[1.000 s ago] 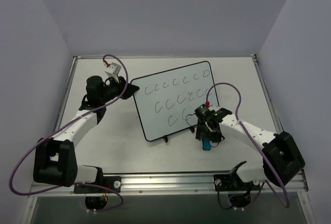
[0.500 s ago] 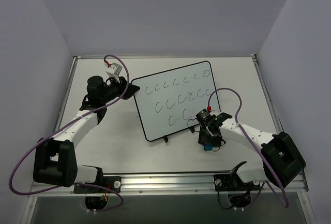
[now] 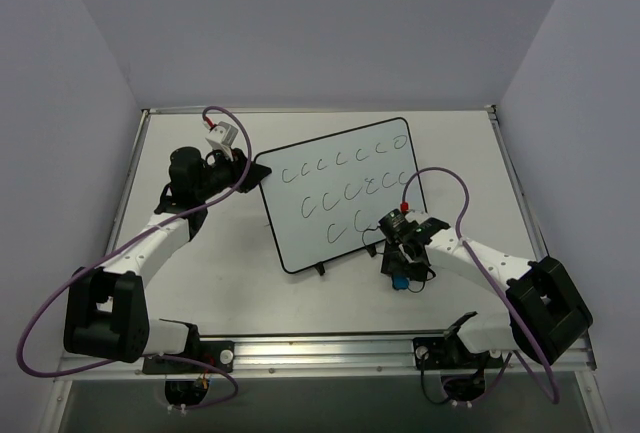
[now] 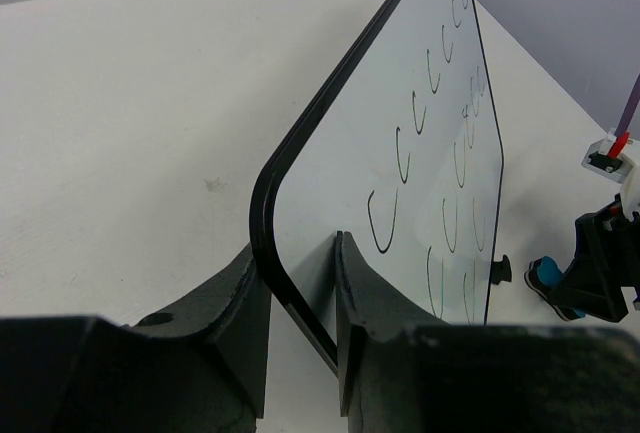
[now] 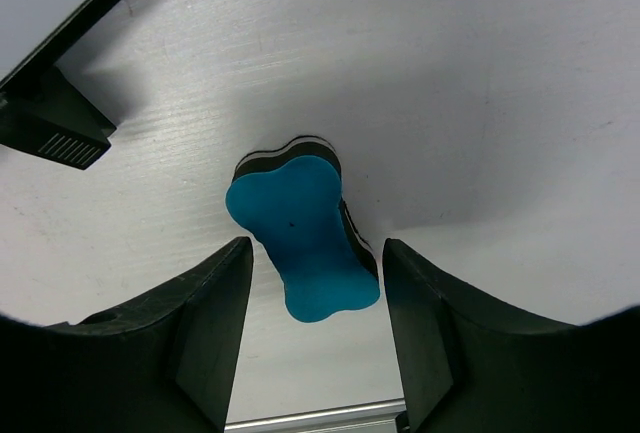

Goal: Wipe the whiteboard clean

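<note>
The whiteboard [image 3: 340, 203] stands tilted on the table, with rows of black "c" marks on its face [image 4: 420, 193]. My left gripper [image 3: 248, 171] is shut on its left corner, the black frame running between the fingers [image 4: 295, 243]. A blue bone-shaped eraser [image 5: 303, 243] lies flat on the table to the right of the board's near edge [image 3: 399, 280]. My right gripper [image 3: 400, 269] hangs right over it. The right gripper [image 5: 315, 248] is open, with one finger on each side of the eraser and a gap at both.
One black foot of the board [image 5: 55, 128] rests on the table just left of the eraser, another [image 3: 320, 269] at the board's near edge. The table's metal rail [image 5: 310, 415] runs close in front of my right gripper. Grey walls enclose the table on three sides.
My right gripper has shifted slightly toward the near edge and settled lower over the eraser. The left arm and the board have not moved.
</note>
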Available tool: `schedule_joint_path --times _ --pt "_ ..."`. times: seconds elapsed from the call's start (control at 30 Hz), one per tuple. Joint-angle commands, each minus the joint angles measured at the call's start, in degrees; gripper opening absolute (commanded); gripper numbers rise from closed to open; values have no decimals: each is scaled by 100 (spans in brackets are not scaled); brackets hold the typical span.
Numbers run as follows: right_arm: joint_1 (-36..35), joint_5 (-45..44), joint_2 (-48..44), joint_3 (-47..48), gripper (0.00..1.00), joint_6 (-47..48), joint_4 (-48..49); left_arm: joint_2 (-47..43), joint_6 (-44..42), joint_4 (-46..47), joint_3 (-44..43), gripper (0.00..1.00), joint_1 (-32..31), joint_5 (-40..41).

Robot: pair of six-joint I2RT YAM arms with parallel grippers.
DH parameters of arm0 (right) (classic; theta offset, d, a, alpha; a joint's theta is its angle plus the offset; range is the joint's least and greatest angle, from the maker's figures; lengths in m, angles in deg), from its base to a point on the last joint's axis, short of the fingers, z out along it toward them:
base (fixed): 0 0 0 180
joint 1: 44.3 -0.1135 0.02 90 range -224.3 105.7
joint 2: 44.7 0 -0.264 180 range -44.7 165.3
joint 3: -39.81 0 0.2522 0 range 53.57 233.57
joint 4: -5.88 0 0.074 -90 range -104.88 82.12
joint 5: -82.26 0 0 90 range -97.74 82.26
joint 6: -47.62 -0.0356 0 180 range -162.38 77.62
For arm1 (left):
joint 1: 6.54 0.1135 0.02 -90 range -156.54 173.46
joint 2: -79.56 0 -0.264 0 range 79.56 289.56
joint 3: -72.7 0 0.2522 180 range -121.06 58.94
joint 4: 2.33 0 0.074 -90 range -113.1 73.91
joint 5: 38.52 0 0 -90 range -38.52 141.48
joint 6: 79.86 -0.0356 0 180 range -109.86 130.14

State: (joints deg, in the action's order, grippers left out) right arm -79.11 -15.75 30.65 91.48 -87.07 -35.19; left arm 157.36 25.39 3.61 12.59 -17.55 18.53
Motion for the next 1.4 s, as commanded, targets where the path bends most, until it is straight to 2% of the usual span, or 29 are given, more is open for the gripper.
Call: schedule_joint_path --times 0.0,0.13,0.3,0.8,1.03,1.37 --pt "18 -315 -82 208 51 -93 -117 -37 -1296 -230 3 2 -60 676" --pt "-17 -175 189 322 52 56 -20 -19 -1296 -221 3 2 -60 650" --pt "-79 -253 287 480 49 127 -73 -37 -1305 -239 3 2 -60 676" --pt "-140 -166 190 6 50 -75 -64 -28 -1340 -300 -6 2 -86 649" --pt "-140 -218 -73 14 43 -146 -55 -37 -1349 -309 -15 2 -112 641" --pt "-132 -166 -21 -73 39 -119 120 -37 -1366 -327 -32 2 -148 649"
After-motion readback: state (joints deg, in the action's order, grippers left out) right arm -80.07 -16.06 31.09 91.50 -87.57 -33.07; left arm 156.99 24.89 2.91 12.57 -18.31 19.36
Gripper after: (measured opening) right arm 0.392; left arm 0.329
